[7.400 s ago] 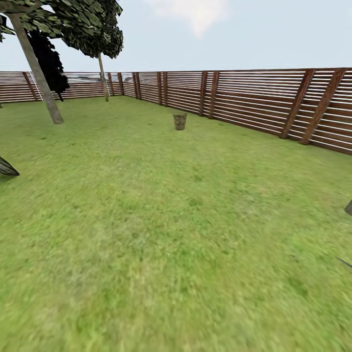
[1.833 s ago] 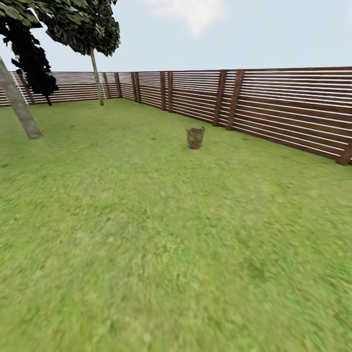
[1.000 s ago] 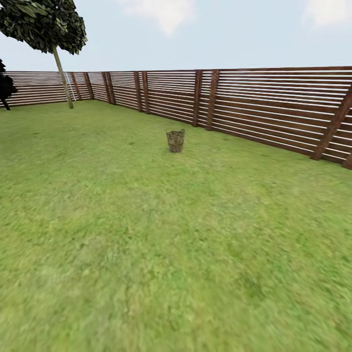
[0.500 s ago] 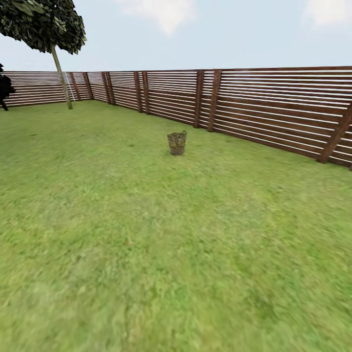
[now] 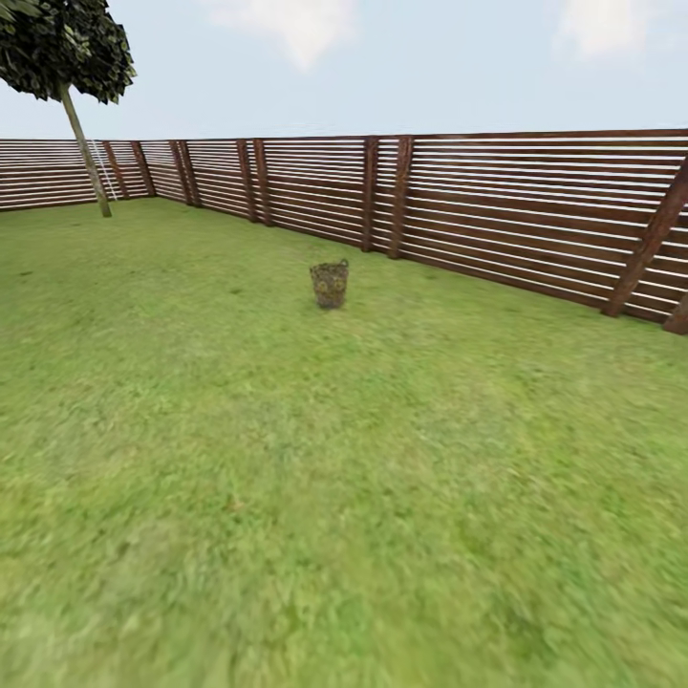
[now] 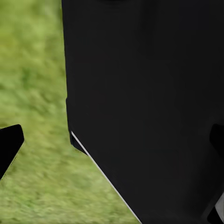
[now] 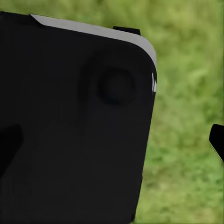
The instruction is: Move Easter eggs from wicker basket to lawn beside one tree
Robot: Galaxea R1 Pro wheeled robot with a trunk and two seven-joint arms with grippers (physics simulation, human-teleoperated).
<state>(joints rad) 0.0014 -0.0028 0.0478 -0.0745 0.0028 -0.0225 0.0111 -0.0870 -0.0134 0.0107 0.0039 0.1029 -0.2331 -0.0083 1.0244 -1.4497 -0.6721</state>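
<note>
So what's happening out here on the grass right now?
Nothing is being handled yet. The robot is out on the lawn, facing a small wicker basket that stands on the grass some way ahead, short of the slatted wooden fence. What the basket holds can't be made out from here. A thin leaning tree stands far off at the left by the fence. Both wrist cameras look down past dark robot bodywork at grass, and neither gripper's state can be judged.

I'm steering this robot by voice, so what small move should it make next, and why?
Probably keep rolling straight ahead toward the wicker basket. It stands upright far off on the lawn near the fence, well beyond arm's reach.
</note>
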